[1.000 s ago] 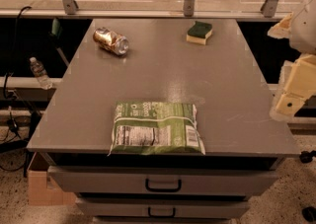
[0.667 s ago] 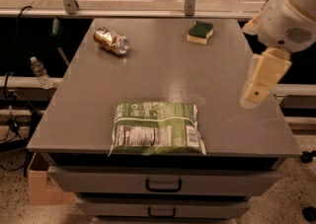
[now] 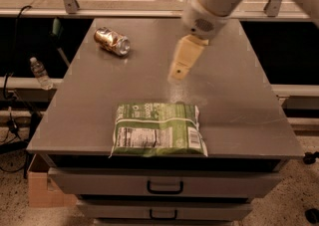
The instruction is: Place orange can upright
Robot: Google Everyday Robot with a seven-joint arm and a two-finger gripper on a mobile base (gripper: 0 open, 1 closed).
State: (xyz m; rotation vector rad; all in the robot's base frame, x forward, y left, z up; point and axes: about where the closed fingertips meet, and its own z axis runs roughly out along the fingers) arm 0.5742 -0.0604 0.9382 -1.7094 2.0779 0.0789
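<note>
While my gripper [image 3: 178,73] hangs above the middle of the table [image 3: 239,105], open or closed I cannot tell, orange can [image 3: 112,41] lying on its side at the far left, well apart, green snack bag [image 3: 158,130] flat near the front edge.

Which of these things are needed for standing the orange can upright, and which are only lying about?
For the job: orange can, lying on its side at the far left of the table; gripper, above the table's middle, apart from the can.

Just lying about: green bag at the table's near edge; water bottle beside the table, left; cardboard box on the floor.
</note>
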